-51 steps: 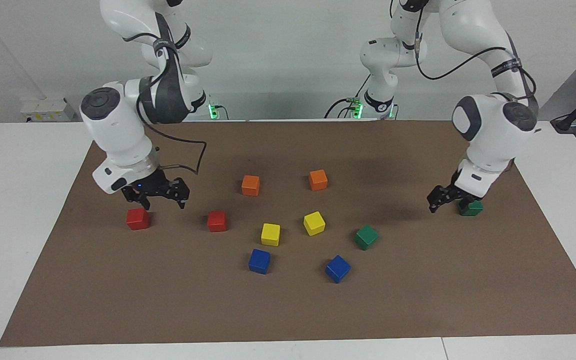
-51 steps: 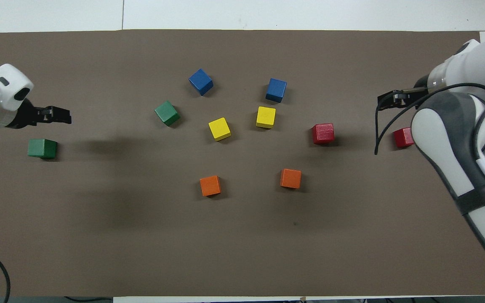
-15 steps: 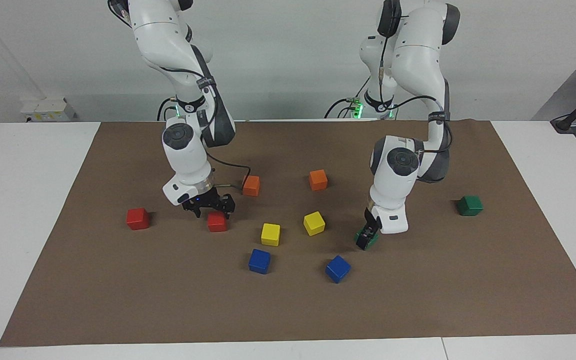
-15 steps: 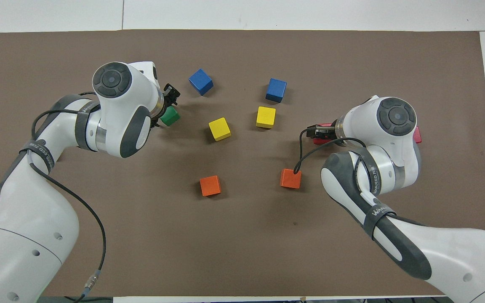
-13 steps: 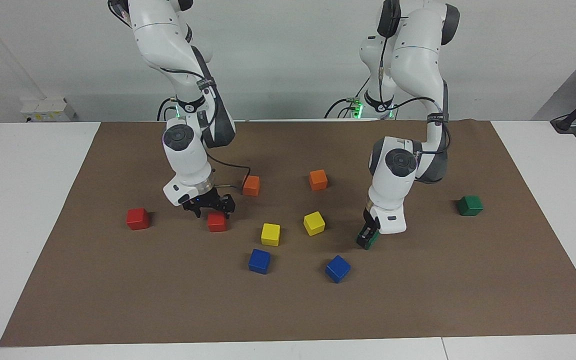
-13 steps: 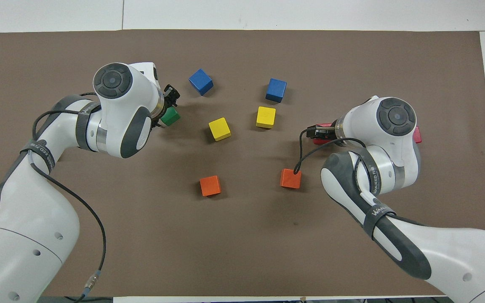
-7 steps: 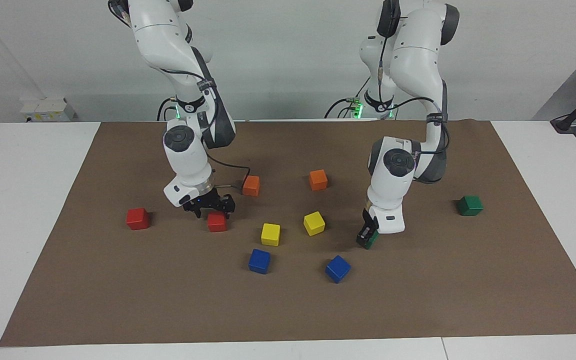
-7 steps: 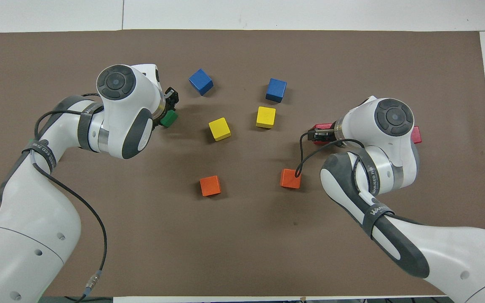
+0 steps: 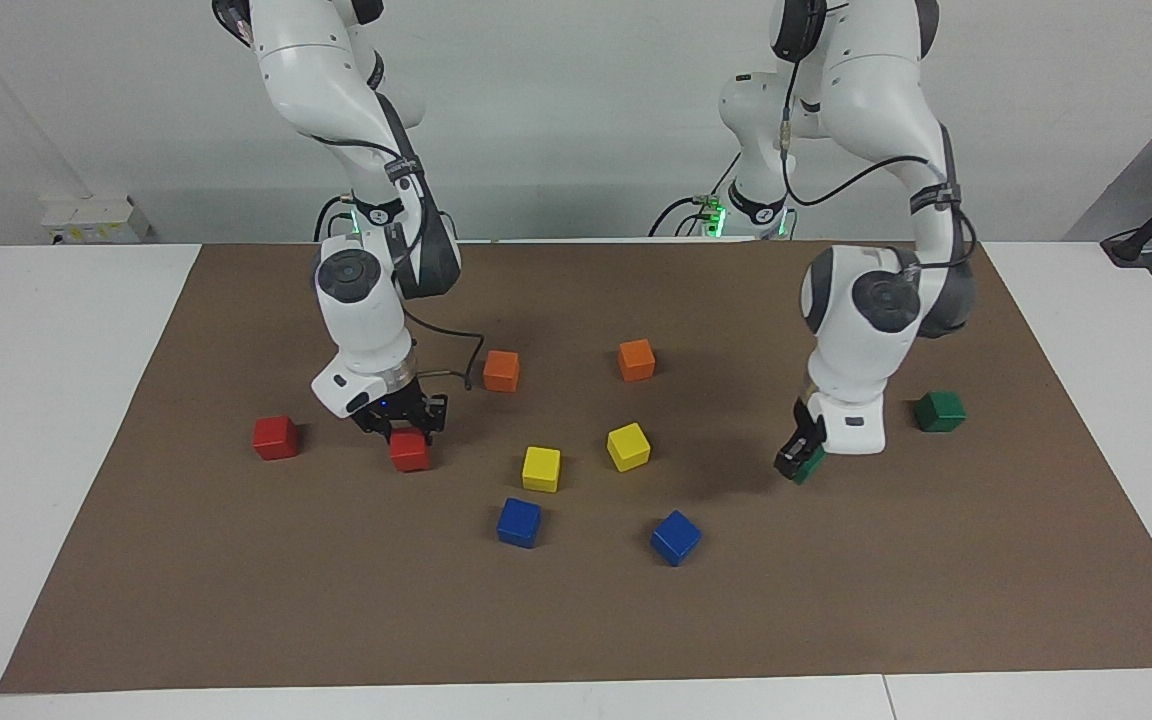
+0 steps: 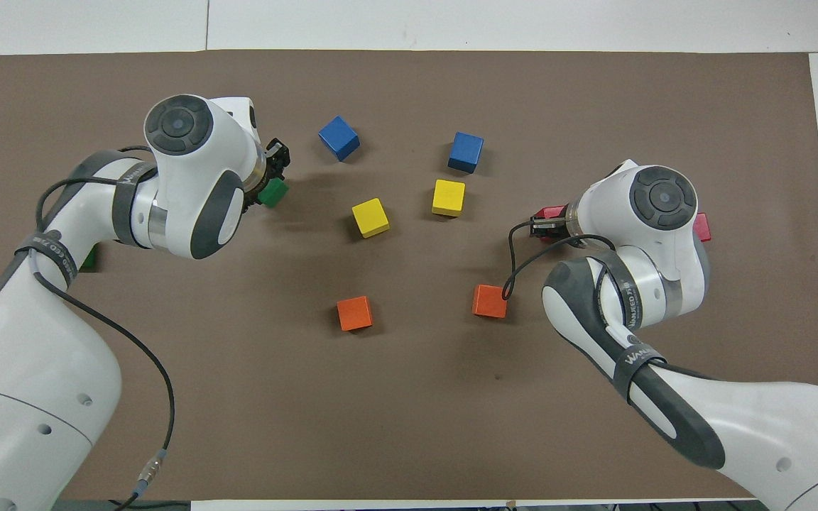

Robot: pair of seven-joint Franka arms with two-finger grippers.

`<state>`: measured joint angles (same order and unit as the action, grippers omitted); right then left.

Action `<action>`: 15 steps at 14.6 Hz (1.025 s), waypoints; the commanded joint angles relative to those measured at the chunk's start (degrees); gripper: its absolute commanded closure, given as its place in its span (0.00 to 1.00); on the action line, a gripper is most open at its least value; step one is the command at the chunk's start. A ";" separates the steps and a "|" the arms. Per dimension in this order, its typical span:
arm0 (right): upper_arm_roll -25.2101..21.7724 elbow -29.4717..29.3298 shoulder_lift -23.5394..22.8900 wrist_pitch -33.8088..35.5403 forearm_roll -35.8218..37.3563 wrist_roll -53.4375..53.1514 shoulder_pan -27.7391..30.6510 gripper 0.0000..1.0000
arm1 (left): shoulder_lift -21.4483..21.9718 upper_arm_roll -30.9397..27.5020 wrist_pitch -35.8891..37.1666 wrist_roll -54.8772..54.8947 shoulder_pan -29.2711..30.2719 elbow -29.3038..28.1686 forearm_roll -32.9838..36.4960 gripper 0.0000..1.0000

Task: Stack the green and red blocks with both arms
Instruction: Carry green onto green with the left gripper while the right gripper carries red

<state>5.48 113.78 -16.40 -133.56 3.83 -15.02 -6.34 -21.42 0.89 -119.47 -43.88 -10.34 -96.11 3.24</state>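
My right gripper is shut on a red block, held low over the brown mat; in the overhead view only a corner of this red block shows beside the right gripper. The second red block lies on the mat toward the right arm's end. My left gripper is shut on a green block, raised slightly above its shadow, and seen from above as the green block under the left gripper. The second green block rests toward the left arm's end.
Two orange blocks, two yellow blocks and two blue blocks sit mid-mat between the arms. The brown mat covers most of the white table.
Both grippers have shut on their blocks. The left one has carried the green block toward the other green block; the right one has shifted the red block toward the other red block.
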 commanded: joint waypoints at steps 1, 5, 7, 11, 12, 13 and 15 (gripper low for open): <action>0.24 -5.57 1.18 7.94 1.09 3.58 2.29 1.00 | 6.73 0.35 5.55 22.96 5.75 -3.81 0.98 1.00; 0.41 -5.85 4.53 11.91 0.04 17.70 9.92 1.00 | 12.27 0.34 4.17 47.43 13.66 -11.10 0.98 1.00; 0.41 -5.15 6.10 13.40 -0.05 23.96 13.09 1.00 | 13.16 0.34 2.59 55.09 17.26 -12.78 0.98 1.00; 0.41 -3.91 7.52 15.70 -0.58 29.51 17.32 1.00 | 14.74 0.43 -6.80 61.19 22.02 -19.27 0.46 1.00; 0.41 -3.48 7.61 15.61 -0.84 30.48 18.11 1.00 | 15.53 0.43 -9.70 61.10 22.90 -21.21 0.28 1.00; 0.41 -2.87 7.78 15.17 -0.85 31.10 18.73 1.00 | 15.88 0.43 -11.90 61.02 23.51 -22.96 0.19 1.00; 0.41 -0.85 8.48 13.33 -0.93 31.28 19.35 1.00 | 16.59 0.43 -15.34 60.93 24.22 -25.43 -1.47 1.00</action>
<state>5.21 109.47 -10.18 -118.26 3.71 14.56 11.73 -8.40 0.67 -130.79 16.44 12.73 -116.43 3.04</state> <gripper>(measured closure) 0.436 0.454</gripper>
